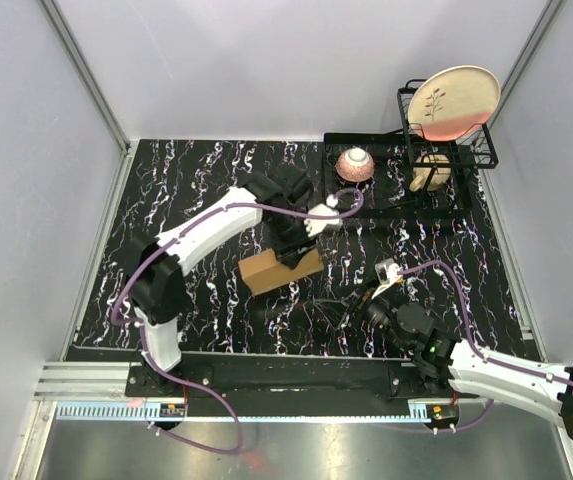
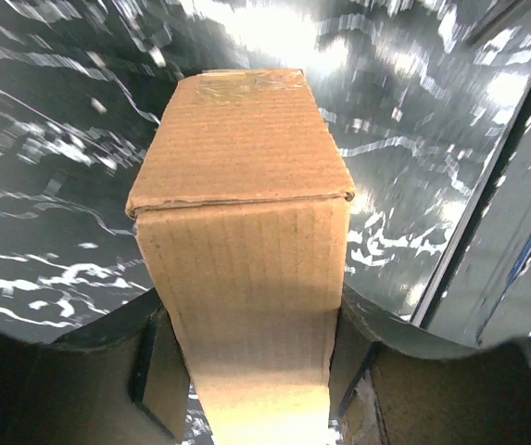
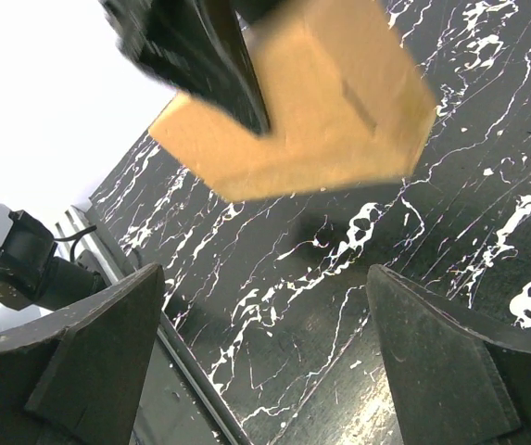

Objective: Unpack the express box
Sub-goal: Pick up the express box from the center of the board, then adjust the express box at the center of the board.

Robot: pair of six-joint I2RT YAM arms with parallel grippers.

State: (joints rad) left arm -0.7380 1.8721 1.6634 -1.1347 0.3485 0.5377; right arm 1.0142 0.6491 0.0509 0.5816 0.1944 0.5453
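This looks like a lab robot test cell. Plain pale wall panels (image 1: 266,60) in metal framing enclose a black marbled tabletop (image 1: 196,170), and an aluminium rail (image 1: 86,376) runs along the bottom edge. At upper right, a black dish rack (image 1: 404,110) holds a plate (image 1: 456,98), a staged kitchen prop.

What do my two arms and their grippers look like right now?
Both the left arm and right arm have white link shells with black joints. A purple cable loops along each. The left gripper and right gripper have broad matte-black fingers.
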